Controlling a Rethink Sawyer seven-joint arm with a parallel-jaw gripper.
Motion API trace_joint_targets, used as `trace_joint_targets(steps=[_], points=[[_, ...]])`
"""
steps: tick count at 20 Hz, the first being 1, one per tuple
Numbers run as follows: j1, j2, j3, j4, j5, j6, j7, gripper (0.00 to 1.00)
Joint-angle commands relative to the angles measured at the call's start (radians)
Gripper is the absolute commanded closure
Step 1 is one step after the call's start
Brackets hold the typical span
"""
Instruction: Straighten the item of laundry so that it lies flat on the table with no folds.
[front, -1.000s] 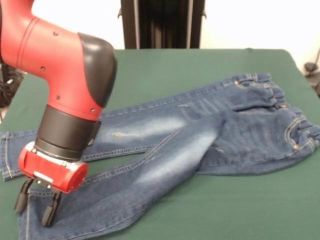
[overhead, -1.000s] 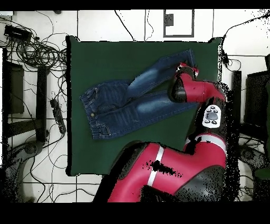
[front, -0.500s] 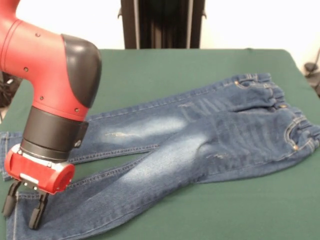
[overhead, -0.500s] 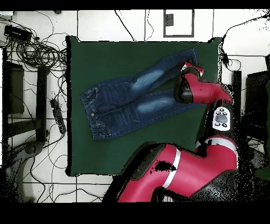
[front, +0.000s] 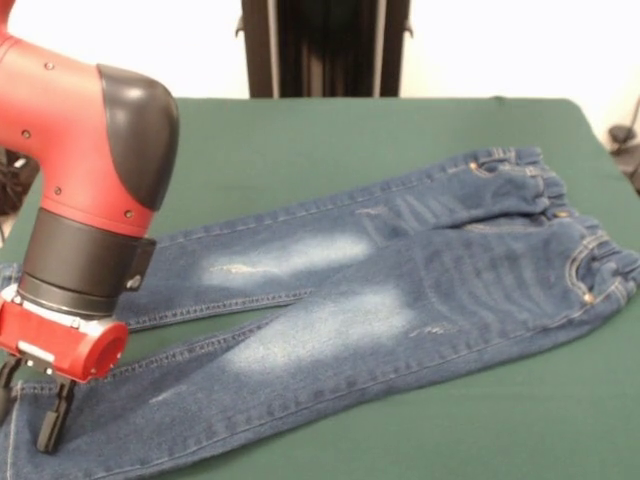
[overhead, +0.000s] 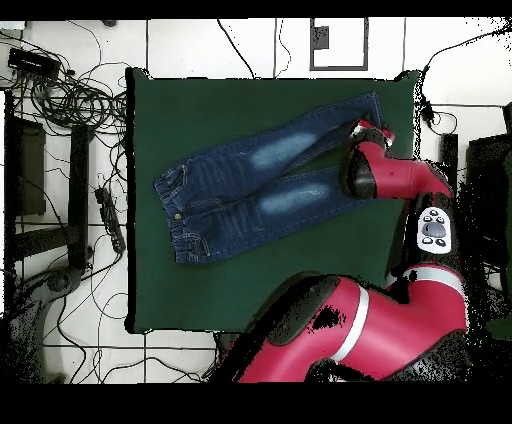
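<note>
Jeans (front: 400, 290) lie spread across the middle of the green surface (front: 300, 130), long axis running from the waistband (front: 590, 250) at front-view right to the cuffs at left. The hand (front: 25, 415) sits at the cuff end of the nearer leg (front: 300, 350), fingers pointing down at the denim and set wide apart; not pinched on the hem, but the contact is at the frame edge (overhead view hides the tips under the wrist). So the whole garment lies away from the hand toward the waistband, and any pull that tensions that leg has to run outward along its length, away from the waistband. The legs part in a narrow V with a sliver of green between them near the cuffs. Far leg (front: 280, 255) looks flat; some bunching at the elastic waistband. Judging mostly flat, minor wrinkles left. No containers here.
</note>
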Motion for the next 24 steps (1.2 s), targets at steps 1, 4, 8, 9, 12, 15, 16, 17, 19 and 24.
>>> trace_joint_targets(steps=[1, 4, 8, 9, 12, 15, 16, 17, 19, 24], points=[[-0.049, 0.07, 0.116, 0.165, -0.115, 0.232, -0.191, 0.0], [-0.051, 0.067, 0.119, 0.165, -0.124, 0.243, -0.182, 0.0], [-0.047, 0.066, 0.117, 0.165, -0.123, 0.26, -0.159, 0.0], [-0.041, 0.068, 0.11, 0.165, -0.117, 0.266, -0.146, 0.0], [-0.039, 0.056, 0.119, 0.192, -0.101, 0.28, -0.13, 0.0], [-0.05, 0.023, 0.145, 0.247, -0.095, 0.294, -0.136, 0.0], [-0.06, 0.013, 0.161, 0.269, -0.087, 0.306, -0.139, 0.0], [-0.067, 0.003, 0.171, 0.286, -0.078, 0.321, -0.139, 0.0], [-0.075, -0.027, 0.185, 0.322, -0.06, 0.361, -0.141, 0.0], [-0.059, -0.164, 0.184, 0.425, 0.007, 0.549, -0.141, 0.0]])
